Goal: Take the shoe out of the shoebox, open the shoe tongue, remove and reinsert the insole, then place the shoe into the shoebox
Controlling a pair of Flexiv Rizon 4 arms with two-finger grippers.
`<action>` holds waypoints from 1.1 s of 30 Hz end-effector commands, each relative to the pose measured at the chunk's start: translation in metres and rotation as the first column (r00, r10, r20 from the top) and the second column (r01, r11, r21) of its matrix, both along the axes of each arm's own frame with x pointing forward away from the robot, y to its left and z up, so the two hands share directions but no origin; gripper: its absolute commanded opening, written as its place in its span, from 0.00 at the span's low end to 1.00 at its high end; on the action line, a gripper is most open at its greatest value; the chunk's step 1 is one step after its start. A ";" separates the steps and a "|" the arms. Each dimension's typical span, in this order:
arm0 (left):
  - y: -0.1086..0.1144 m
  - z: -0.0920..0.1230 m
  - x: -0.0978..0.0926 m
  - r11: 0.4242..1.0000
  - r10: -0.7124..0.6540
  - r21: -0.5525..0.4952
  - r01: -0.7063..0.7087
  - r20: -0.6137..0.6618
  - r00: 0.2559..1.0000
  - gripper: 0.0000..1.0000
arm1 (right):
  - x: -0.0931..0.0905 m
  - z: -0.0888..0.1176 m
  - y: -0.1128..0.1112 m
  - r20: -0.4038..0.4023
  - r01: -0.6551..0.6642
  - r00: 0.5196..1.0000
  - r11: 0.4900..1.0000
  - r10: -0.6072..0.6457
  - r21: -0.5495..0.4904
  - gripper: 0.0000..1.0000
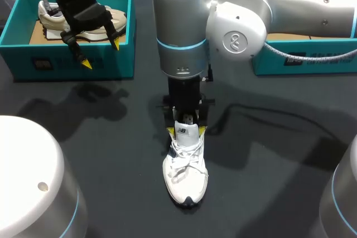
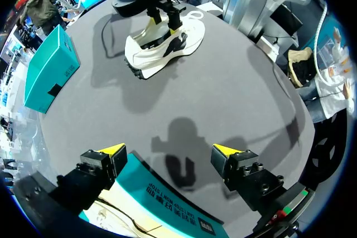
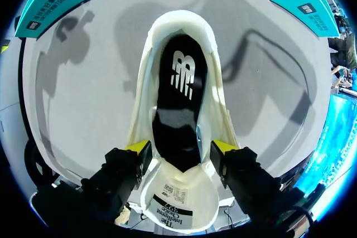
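**A:** Quick, where's the shoe?
**B:** White shoe (image 1: 186, 174) sits upright on its sole on the worktop (image 1: 111, 154). It's midway between the side edges, toe toward the near edge, heel toward the far edge. It's not in either box.

**A:** Right arm?
**B:** It comes in from the right edge. The right end effector (image 1: 186, 131) points straight down at the shoe's opening. The tongue (image 1: 187, 134) stands up inside it, tipped forward toward the toe.

**A:** Gripping the tongue?
**B:** No. The tongue sits within it, but the fingers are still part open.

**A:** Insole?
**B:** Black insole (image 3: 178, 98) with a white logo lies flat inside the shoe, visible through the opened throat.

**A:** Left side?
**B:** The left end effector (image 1: 101, 54) hangs over the front wall of the far-left shoebox (image 1: 72, 68). Its yellow tips are spread wide with nothing between them, and it's well apart from the white shoe.

**A:** Anything in that box?
**B:** A beige shoe (image 1: 53, 20) on its sole, on brown card.

**A:** Other box?
**B:** The far-right shoebox (image 1: 312, 62) is teal too. It's mostly hidden under the right arm, so its contents are unclear.
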State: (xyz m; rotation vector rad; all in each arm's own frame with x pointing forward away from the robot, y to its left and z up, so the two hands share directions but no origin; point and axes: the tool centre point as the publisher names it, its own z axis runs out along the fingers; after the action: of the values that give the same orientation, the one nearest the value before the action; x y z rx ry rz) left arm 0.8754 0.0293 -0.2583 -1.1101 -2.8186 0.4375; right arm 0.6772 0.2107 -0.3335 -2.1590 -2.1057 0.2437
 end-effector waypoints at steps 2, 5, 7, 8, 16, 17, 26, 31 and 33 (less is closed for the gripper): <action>0.001 0.000 0.000 1.000 0.000 0.002 0.000 0.001 1.000 1.00 | -0.005 0.001 0.001 -0.003 0.008 1.000 1.000 -0.008 0.001 0.71; 0.001 0.000 0.000 1.000 0.000 0.002 0.000 0.001 1.000 1.00 | -0.008 0.002 0.003 -0.007 0.019 1.000 1.000 -0.019 0.000 0.76; 0.001 0.000 0.000 1.000 0.000 0.002 0.000 0.001 1.000 1.00 | -0.010 0.003 0.003 -0.007 0.022 1.000 1.000 -0.022 0.001 0.79; 0.001 0.000 0.000 1.000 0.000 0.002 0.000 0.001 1.000 1.00 | -0.011 0.003 0.004 -0.009 0.025 1.000 1.000 -0.025 0.002 0.80; 0.001 0.000 0.000 1.000 0.000 0.002 0.000 0.001 1.000 1.00 | -0.017 0.002 0.005 -0.017 0.040 0.999 0.999 -0.040 0.010 0.97; 0.001 0.000 0.000 1.000 0.000 0.002 0.000 0.001 1.000 1.00 | -0.018 0.003 0.005 -0.014 0.044 0.999 0.999 -0.044 0.007 0.98; 0.001 0.000 0.000 1.000 0.000 0.002 0.000 0.001 1.000 1.00 | -0.031 0.015 0.004 0.041 0.076 0.996 0.997 -0.075 -0.022 0.96; 0.001 0.000 0.000 1.000 0.000 0.002 0.000 0.001 1.000 1.00 | -0.039 0.022 0.003 0.063 0.084 0.995 0.996 -0.082 -0.030 0.95; 0.001 0.000 0.000 1.000 0.000 0.002 0.000 0.001 1.000 1.00 | -0.044 0.024 0.002 0.064 0.095 0.994 0.995 -0.092 -0.034 0.95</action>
State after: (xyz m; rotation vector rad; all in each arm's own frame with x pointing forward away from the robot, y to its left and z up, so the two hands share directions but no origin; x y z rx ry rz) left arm 0.8754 0.0293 -0.2583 -1.1102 -2.8185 0.4375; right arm 0.6406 0.2153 -0.3133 -2.2759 -2.0545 0.2337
